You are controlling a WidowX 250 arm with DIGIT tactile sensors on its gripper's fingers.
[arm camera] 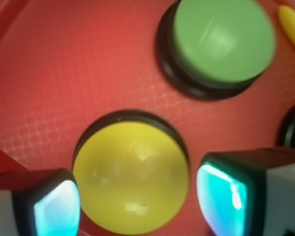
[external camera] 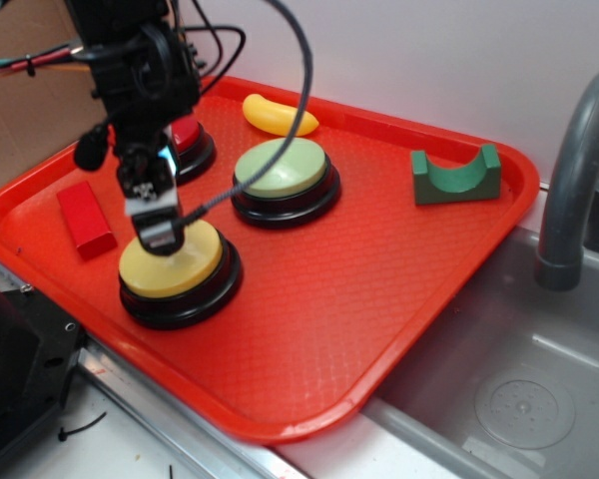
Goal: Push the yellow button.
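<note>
The yellow button stands at the front left of the red tray, a domed yellow cap on a black base. My gripper hangs right over the cap's back part, its tip at or just above the surface. In the wrist view the yellow button fills the space below the gripper. Its two fingers stand wide apart on either side, with nothing held, so it is open. Whether the tip touches the cap I cannot tell.
A pale green button sits behind to the right, and a red button is partly hidden behind the arm. Also on the tray are a small yellow banana piece, a red block and a green arch block. A grey sink with a faucet lies right of the tray.
</note>
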